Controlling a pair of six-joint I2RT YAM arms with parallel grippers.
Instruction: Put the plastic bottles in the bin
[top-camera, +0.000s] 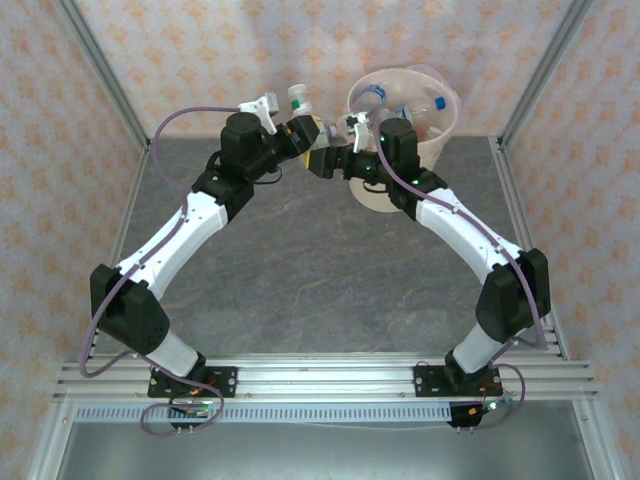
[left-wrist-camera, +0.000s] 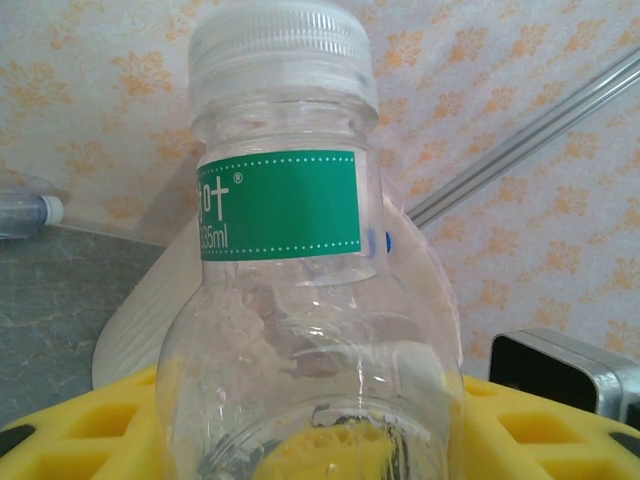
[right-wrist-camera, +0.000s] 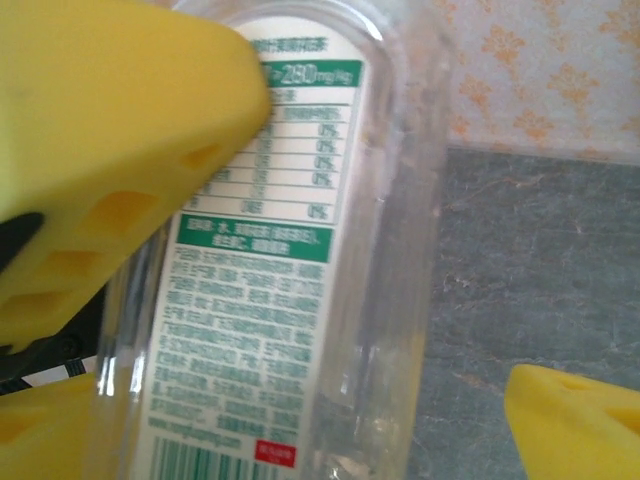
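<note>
A clear plastic bottle with a green label and white cap stands upright between the yellow pads of my left gripper, which is shut on its lower body. From above, that bottle is held up just left of the bin, a round beige bucket with several bottles inside. My right gripper has come in beside the left gripper. In the right wrist view the same bottle lies between the fingers of the right gripper, with a gap to the right finger.
Another bottle lies at the back of the grey table, by the patterned wall. The bin's pale wall rises just behind the held bottle. Metal frame posts stand at the table's corners.
</note>
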